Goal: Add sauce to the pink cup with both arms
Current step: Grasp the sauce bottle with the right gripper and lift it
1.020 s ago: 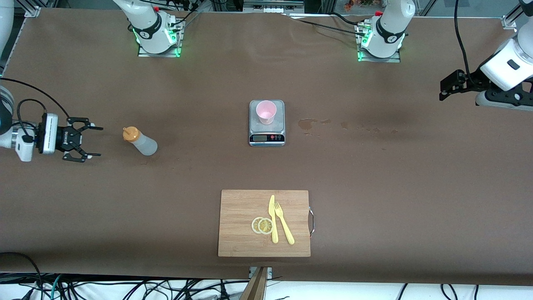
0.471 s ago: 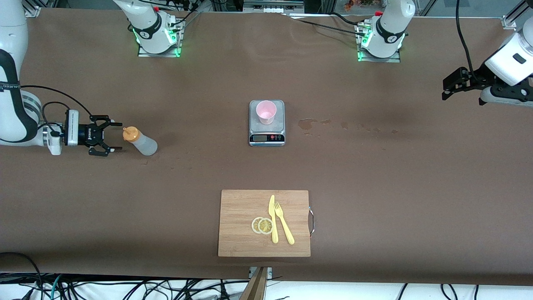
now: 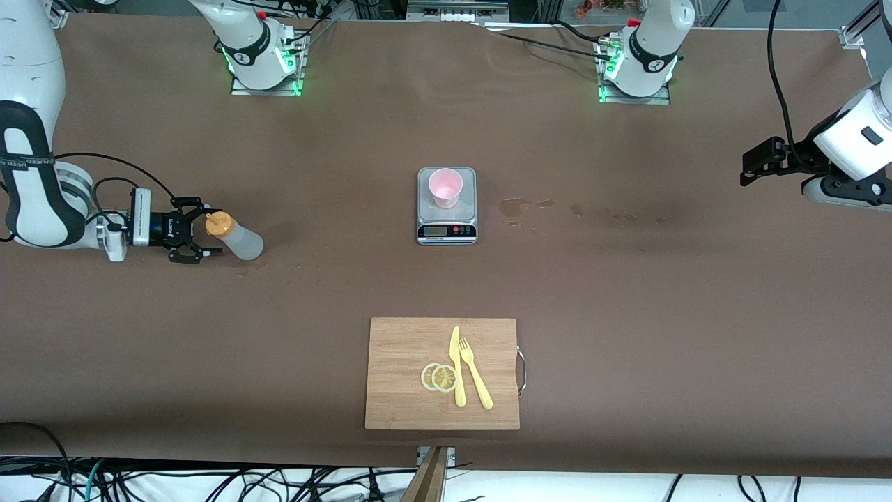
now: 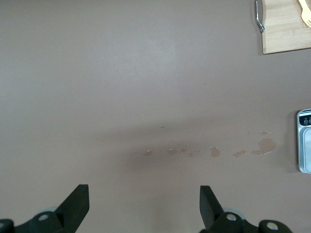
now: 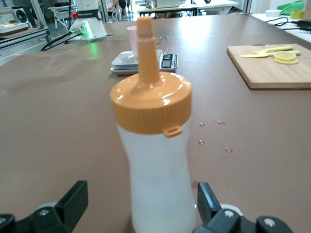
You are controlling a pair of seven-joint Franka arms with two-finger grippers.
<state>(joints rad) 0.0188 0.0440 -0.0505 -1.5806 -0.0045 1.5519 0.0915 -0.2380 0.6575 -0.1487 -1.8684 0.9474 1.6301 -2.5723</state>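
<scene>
Front view: one sauce bottle (image 3: 235,237) stands toward the right arm's end of the table, one pink cup (image 3: 445,187) sits on one grey scale (image 3: 447,205) at centre, with bare brown table (image 3: 627,314) around them. Left wrist view: the left gripper (image 4: 141,206), wide open and holding nothing, hangs over a stained patch. Right wrist view: the right gripper (image 5: 140,206), spread wide, flanks the bottle without visible contact.

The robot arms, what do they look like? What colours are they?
Both arms are white and rounded with black bands at the joints. The right gripper and left gripper are black, each with two fingers. Black cables loop along the wrists, and green lights glow at both bases.
</scene>
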